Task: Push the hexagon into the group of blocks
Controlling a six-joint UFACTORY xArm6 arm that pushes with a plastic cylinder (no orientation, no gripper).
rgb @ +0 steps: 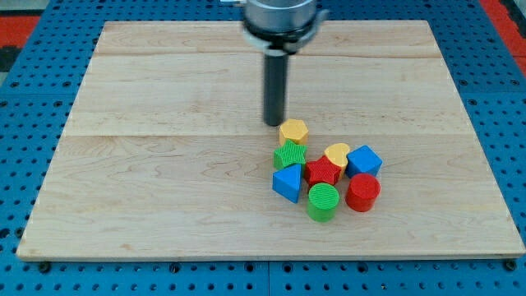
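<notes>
A yellow hexagon (293,131) lies just right of the board's middle, at the upper edge of a cluster of blocks. It touches or nearly touches a green block (289,154) below it. My tip (274,123) stands just up and left of the hexagon, very close to it. The cluster also holds a yellow heart (337,154), a red star (323,171), a blue cube (364,159), a blue triangle block (288,182), a green cylinder (323,201) and a red cylinder (362,192).
The wooden board (164,148) rests on a blue perforated table (25,164). The arm's grey body (279,16) hangs over the board's top edge.
</notes>
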